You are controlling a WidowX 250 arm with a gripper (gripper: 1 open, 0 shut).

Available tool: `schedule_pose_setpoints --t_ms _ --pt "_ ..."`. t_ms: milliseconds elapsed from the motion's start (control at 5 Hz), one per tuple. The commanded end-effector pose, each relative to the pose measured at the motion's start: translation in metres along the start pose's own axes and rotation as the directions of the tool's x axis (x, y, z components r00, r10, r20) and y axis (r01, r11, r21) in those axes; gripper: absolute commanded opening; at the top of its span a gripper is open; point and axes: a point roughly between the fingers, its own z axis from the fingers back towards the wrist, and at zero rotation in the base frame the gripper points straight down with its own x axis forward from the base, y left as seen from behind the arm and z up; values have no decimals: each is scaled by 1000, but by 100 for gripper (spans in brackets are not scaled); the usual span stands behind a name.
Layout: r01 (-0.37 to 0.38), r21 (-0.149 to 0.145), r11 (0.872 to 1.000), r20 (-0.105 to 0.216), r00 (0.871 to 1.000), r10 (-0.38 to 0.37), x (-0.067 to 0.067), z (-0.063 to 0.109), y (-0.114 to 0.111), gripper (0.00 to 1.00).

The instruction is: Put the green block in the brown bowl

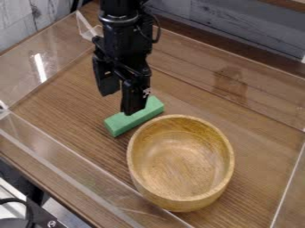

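**Open gripper above the green block**

I see the gripper [120,92] pointing straight down over the wooden table [226,85]. Its two black fingers [134,95] stand spread wide apart, and I see nothing held between them. The finger nearer the block overlaps the block's upper end in this view; I cannot tell whether it touches it.

The green block [132,116] lies flat on the table, set at a diagonal, with its lower left end fully in view. Its right end lies just beside the rim of the brown bowl [181,162], at the bowl's upper left; I cannot tell whether the two touch.

The bowl sits upright on the table, in front and to the right of the gripper. I see only bare wood grain inside it.
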Motion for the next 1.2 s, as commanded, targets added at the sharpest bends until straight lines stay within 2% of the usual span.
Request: schedule_pose_setpoints --t_ms 0,1000 --pt "-20 17 1000 52 998 19 1 7 5 100" --pt "-63 -5 998 72 995 63 6 -7 15 100"
